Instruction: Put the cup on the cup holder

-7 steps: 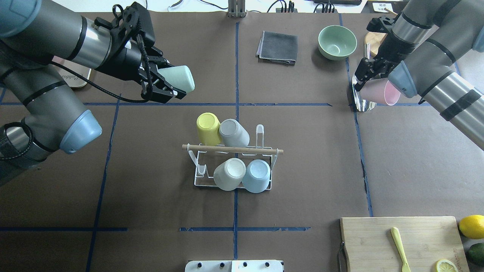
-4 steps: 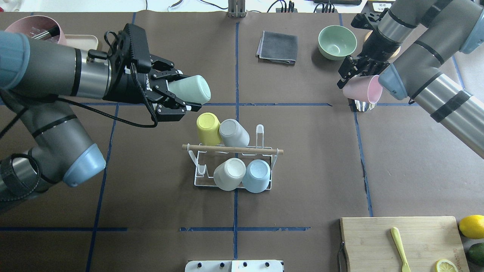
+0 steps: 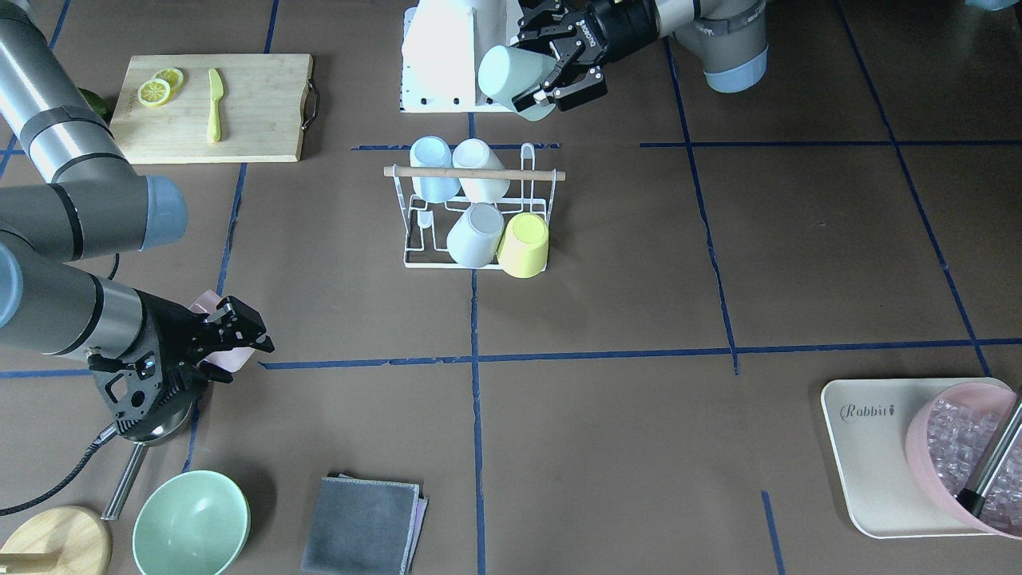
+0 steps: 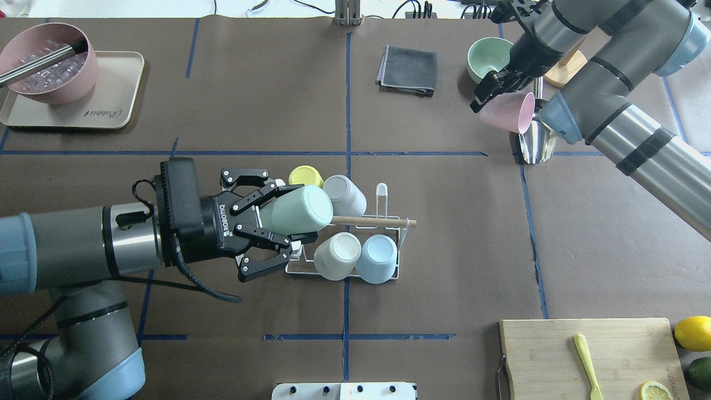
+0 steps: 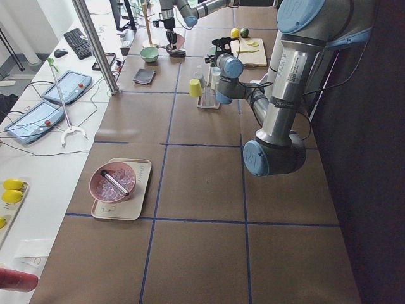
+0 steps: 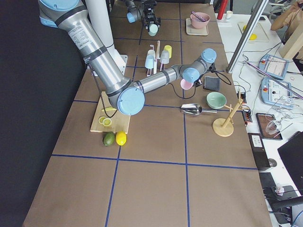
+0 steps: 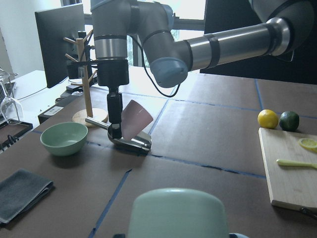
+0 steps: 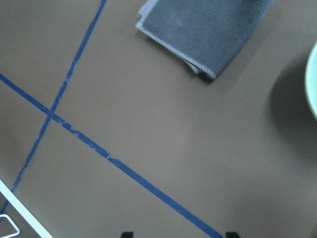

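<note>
The left arm's fingers [image 4: 253, 200] pinch a mint-green plastic cup [image 4: 297, 210], held on its side over the left end of the white wire cup holder with a wooden rod [image 4: 383, 221], at mid-table. The right arm's fingers [image 4: 482, 97] clamp a pink cup [image 4: 508, 111] above a steel scoop [image 4: 534, 147] near the table's far right corner.

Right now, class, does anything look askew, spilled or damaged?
Nothing stands out: the cup holder stands upright with four cups inverted on it; the left fingers hold a mint cup, the right fingers a pink cup.

cup holder [image 4: 377, 222] centre | four cups [image 4: 377, 258] on it | cloth [image 4: 408, 69] behind | board [image 4: 555, 355] front-right
</note>
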`<state>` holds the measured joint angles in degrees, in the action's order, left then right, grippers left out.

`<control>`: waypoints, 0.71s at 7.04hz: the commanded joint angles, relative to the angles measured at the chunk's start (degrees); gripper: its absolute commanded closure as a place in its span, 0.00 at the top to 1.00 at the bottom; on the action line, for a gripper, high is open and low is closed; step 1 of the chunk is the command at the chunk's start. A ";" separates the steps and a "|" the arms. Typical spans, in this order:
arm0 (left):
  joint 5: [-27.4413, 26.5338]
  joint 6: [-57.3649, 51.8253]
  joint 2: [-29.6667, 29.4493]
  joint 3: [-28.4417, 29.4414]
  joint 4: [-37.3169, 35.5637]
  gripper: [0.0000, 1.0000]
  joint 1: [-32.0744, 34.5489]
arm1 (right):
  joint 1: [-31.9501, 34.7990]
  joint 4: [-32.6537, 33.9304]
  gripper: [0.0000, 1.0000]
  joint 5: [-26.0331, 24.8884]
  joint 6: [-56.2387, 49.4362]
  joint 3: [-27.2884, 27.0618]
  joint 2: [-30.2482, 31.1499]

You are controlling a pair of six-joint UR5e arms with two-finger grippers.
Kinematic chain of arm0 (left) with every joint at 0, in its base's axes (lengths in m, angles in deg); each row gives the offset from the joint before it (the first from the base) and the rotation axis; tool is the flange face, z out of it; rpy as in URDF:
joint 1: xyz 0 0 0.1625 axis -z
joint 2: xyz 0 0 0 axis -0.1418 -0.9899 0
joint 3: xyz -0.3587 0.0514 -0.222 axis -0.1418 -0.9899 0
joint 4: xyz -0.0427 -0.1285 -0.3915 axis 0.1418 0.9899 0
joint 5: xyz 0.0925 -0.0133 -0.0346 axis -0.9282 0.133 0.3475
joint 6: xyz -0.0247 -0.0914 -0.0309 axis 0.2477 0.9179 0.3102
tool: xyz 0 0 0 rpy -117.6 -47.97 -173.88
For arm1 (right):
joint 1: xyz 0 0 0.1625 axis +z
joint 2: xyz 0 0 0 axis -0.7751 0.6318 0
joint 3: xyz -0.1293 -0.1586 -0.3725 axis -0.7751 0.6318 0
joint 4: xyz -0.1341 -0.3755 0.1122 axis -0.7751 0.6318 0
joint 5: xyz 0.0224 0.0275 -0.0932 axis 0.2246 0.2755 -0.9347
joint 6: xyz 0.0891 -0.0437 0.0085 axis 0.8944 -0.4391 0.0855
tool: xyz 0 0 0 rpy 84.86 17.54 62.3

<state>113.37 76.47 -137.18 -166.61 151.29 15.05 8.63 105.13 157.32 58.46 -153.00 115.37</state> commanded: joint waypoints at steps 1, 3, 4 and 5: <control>-7.11 -0.49 3.21 0.59 10.43 0.07 -5.26 | -0.11 -9.81 0.00 0.21 -3.35 1.84 0.33; -11.93 -0.67 1.03 5.67 14.06 0.07 -7.30 | -0.12 -13.52 0.00 -0.23 -3.38 1.25 -1.50; -12.31 -1.19 0.14 7.35 15.64 0.07 -7.30 | -0.03 -19.90 0.00 -0.49 -2.85 1.59 -1.69; -12.49 -4.07 -0.56 7.37 15.75 0.07 -7.30 | -0.03 -26.23 0.00 -0.67 1.16 1.51 -1.86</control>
<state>101.56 74.69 -136.80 -160.15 166.15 7.87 8.56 86.00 156.88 56.48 -151.50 113.84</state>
